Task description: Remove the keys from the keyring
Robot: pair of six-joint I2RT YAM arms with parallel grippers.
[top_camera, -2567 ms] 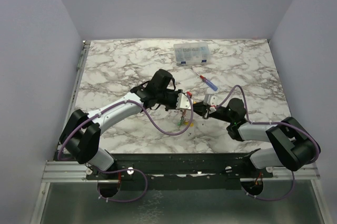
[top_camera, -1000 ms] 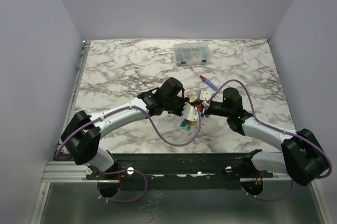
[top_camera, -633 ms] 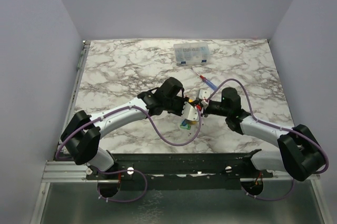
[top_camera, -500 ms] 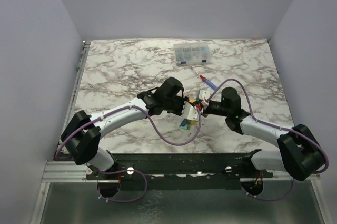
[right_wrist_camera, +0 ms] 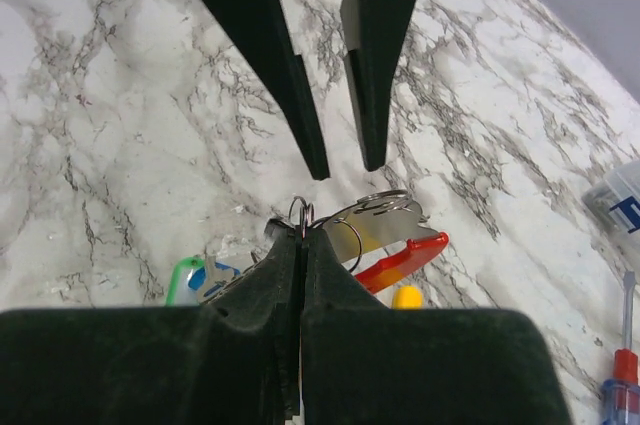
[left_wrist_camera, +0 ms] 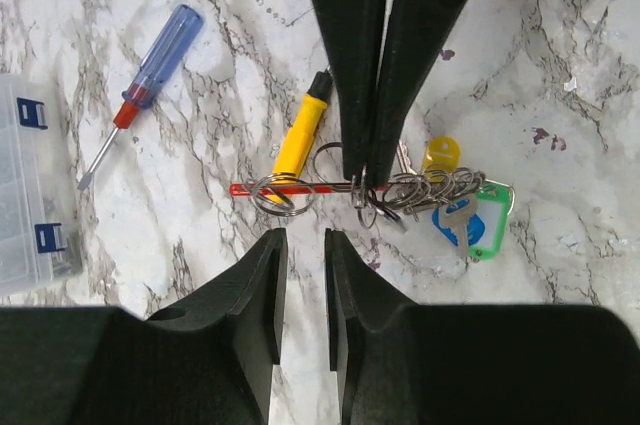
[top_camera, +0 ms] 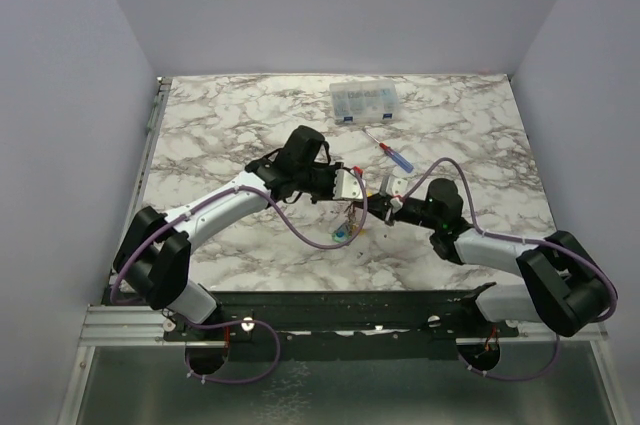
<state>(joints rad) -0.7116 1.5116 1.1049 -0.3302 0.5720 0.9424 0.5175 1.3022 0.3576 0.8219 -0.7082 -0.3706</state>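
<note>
Right tool point(right_wrist_camera: 300, 233): clamped on split ring point(right_wrist_camera: 301, 209), likely anchoring bunch | Left tool point(left_wrist_camera: 303, 241): apart, empty, poised to pull | keys point(left_wrist_camera: 455, 223): bunched at near end of keyring point(left_wrist_camera: 320, 187), centre frame

Looks like a robot lab test cell: marble-patterned table point(top_camera: 220, 125) walled in by plain pale panels point(top_camera: 330, 5) behind and at both sides, aluminium rail point(top_camera: 120, 323) carrying two robot arms point(top_camera: 215, 207) along its near edge, clear parts box point(top_camera: 368, 102) near its far edge.
</note>
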